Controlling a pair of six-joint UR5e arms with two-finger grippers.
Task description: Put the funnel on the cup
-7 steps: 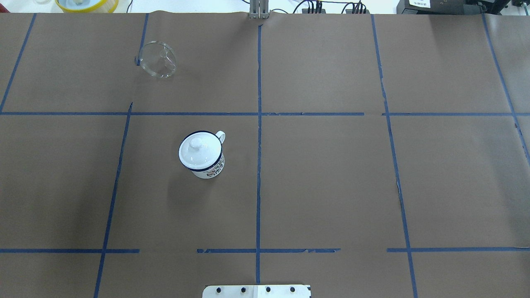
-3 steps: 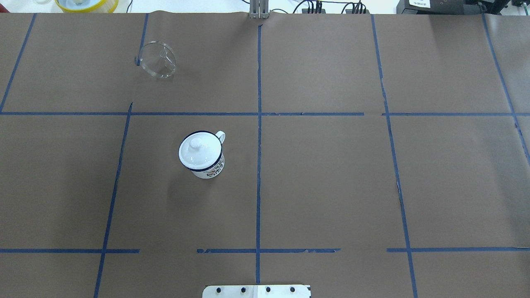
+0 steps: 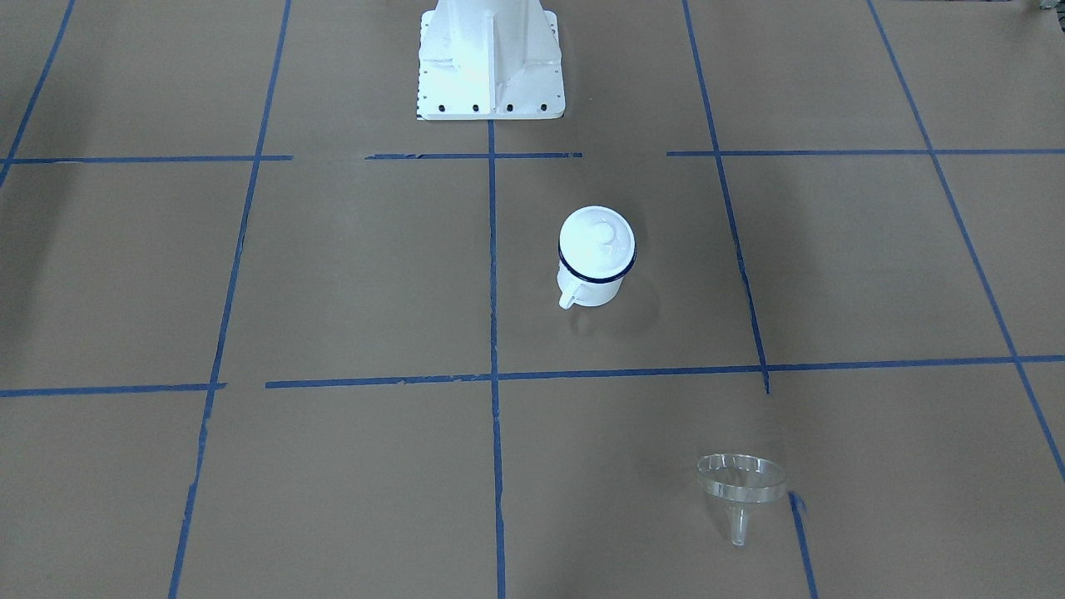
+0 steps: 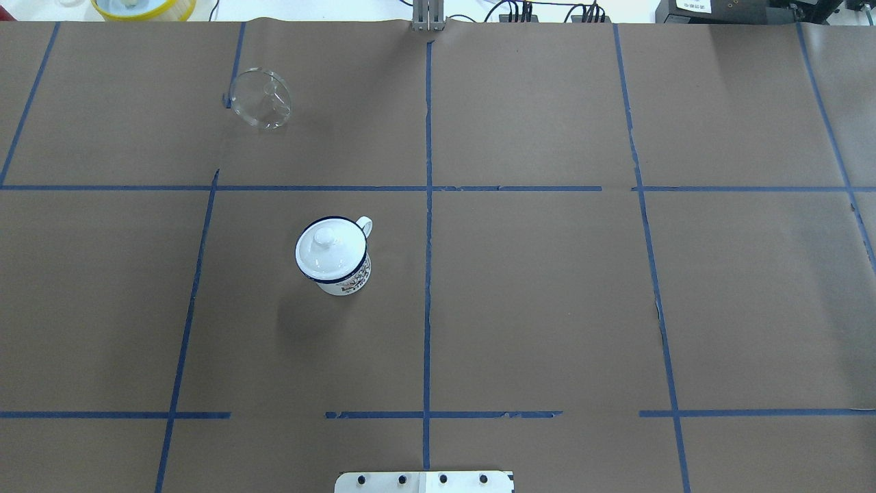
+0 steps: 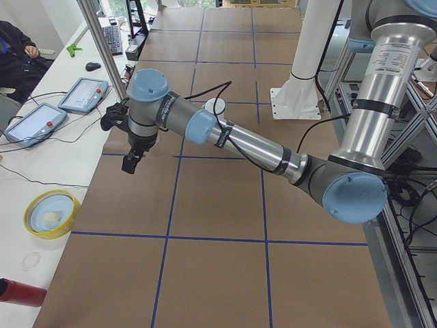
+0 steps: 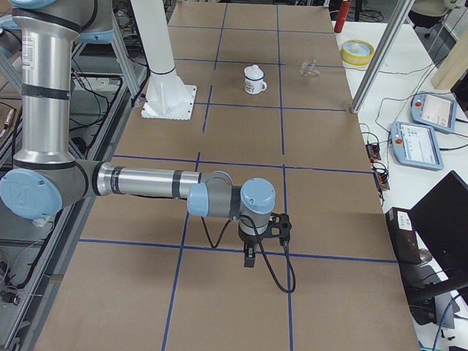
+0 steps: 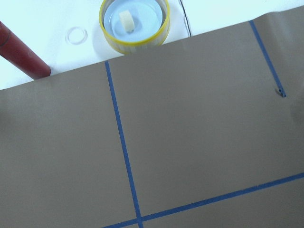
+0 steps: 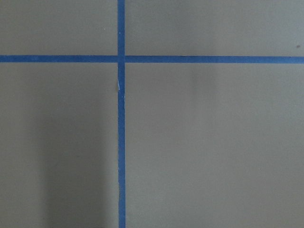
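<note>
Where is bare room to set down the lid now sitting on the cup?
Everything right of the centre tape line is bare paper. Left of the cup, and between cup and funnel, is open too. Nothing is crowded.

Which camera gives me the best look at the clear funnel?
The exterior front-facing view: the funnel sits nearest that camera, rim and stem both distinct. The overhead view shows a faint clear disc far off; exterior right shows a tiny glint. The other views do not show it.
</note>
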